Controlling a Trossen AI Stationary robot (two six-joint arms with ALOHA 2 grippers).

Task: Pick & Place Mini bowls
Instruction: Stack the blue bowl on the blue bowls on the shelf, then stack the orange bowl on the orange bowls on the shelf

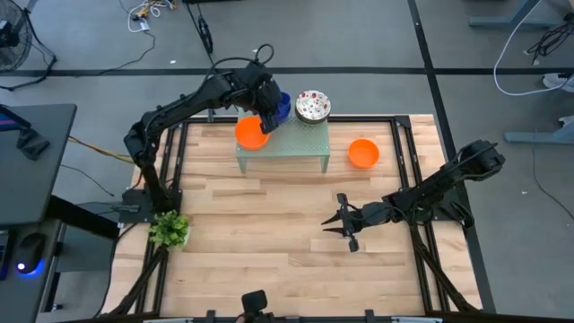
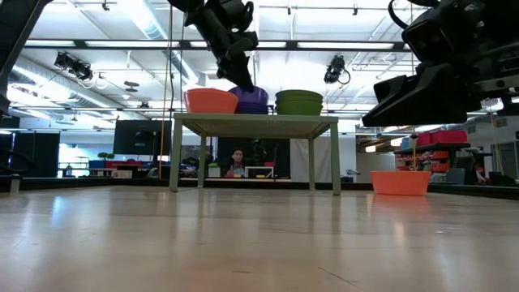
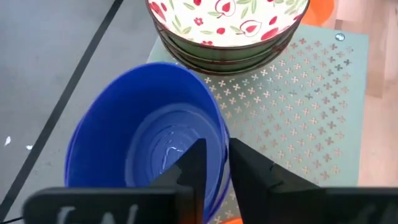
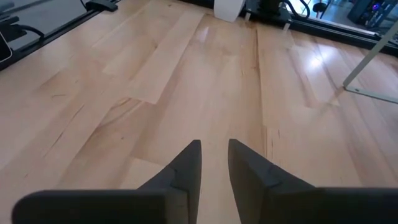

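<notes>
A mint-green perforated stand (image 1: 282, 160) sits at the table's far side. On it are an orange bowl (image 1: 252, 133), a dark blue bowl (image 1: 283, 105) and a stack of red-speckled white bowls (image 1: 313, 106). A second orange bowl (image 1: 363, 152) rests on the table to the right of the stand. My left gripper (image 1: 269, 115) is over the stand's far edge, shut on the blue bowl (image 3: 149, 143). My right gripper (image 1: 339, 221) hovers above bare wood in the right half of the table, its fingers a narrow gap apart, touching nothing. My left gripper (image 3: 217, 143) pinches the blue bowl's rim (image 3: 219, 121) on the side toward the table's front, one finger inside the bowl and one outside. The fingers come from above, slanting down. The bowl is tilted in the hold; whether its base still touches the stand I cannot tell.
A small leafy plant (image 1: 169, 230) stands near the table's left edge. In the low view the stand's legs (image 2: 336, 158) rise from the table, with open wood in front of them. Black rails frame the table's left and right sides.
</notes>
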